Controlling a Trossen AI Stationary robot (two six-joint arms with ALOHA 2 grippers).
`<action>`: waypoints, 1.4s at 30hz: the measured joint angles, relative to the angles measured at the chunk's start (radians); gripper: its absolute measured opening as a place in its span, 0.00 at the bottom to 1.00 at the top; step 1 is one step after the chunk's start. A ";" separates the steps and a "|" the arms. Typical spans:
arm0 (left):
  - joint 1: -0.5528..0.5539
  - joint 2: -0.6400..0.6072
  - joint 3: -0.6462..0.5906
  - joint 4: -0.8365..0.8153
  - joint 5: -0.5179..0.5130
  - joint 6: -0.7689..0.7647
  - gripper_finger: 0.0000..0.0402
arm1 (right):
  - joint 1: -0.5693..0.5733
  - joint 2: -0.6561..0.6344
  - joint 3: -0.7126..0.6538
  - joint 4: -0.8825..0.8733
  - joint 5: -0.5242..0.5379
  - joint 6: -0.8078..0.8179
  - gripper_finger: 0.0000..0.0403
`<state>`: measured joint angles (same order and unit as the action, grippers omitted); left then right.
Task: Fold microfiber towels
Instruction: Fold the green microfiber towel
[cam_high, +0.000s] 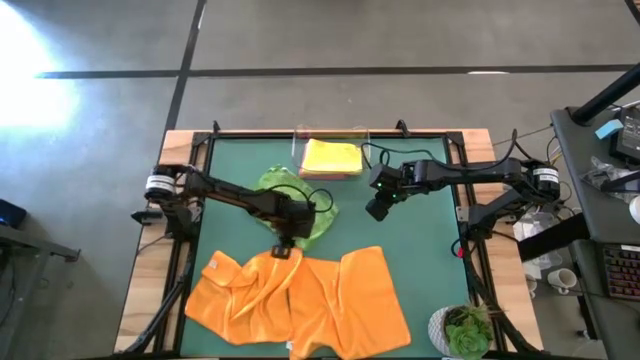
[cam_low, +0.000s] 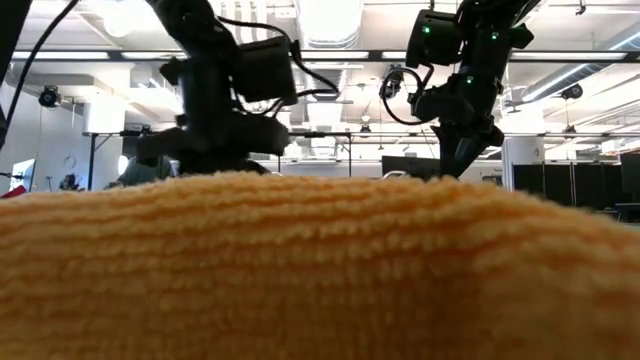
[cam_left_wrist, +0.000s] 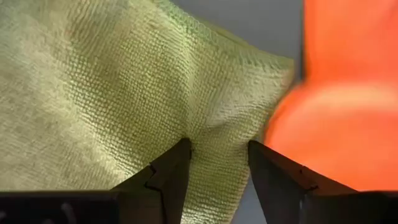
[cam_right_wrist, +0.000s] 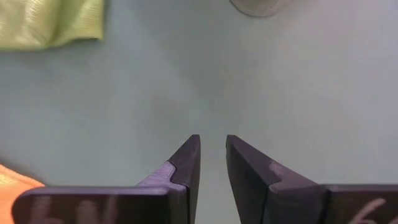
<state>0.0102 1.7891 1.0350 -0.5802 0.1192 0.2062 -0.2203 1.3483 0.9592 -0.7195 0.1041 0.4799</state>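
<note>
A green towel (cam_high: 300, 195) lies crumpled at the table's middle. My left gripper (cam_high: 283, 247) points down over its near corner (cam_left_wrist: 249, 68), open, one fingertip on either side of a small crease. Orange towels (cam_high: 300, 300) lie rumpled along the near edge, right beside that corner, and fill the bottom of the low view (cam_low: 320, 270). A folded yellow towel (cam_high: 332, 158) rests in a clear tray (cam_high: 297, 137) at the far edge. My right gripper (cam_high: 378, 212) hangs above bare mat right of the green towel, its fingers a narrow gap apart (cam_right_wrist: 212, 146) with nothing between them. My left gripper comes at the green towel from above, its open fingertips (cam_left_wrist: 185, 149) at the cloth close to the towel's near corner, with a small pucker (cam_left_wrist: 214, 127) between them. Whether the tips touch the cloth I cannot tell. The towel lies on the table.
A potted plant (cam_high: 462, 332) stands at the near right corner. Bare green mat (cam_high: 420, 250) lies right of the towels, under my right gripper. Cables and equipment sit beyond the table's right edge.
</note>
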 joint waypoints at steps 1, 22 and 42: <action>-0.001 -0.013 -0.002 -0.034 -0.034 0.016 0.38 | 0.000 0.000 0.000 0.000 -0.003 0.000 0.17; -0.177 -0.206 -0.106 -0.003 -0.207 -0.045 0.38 | 0.088 0.000 0.000 0.221 -0.109 -0.086 0.29; -0.242 -0.181 -0.160 0.094 -0.406 -0.097 0.38 | 0.082 0.000 0.000 0.231 -0.105 -0.140 0.37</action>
<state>-0.2314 1.6085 0.8754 -0.4861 -0.2863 0.1093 -0.1379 1.3483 0.9592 -0.4889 -0.0006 0.3397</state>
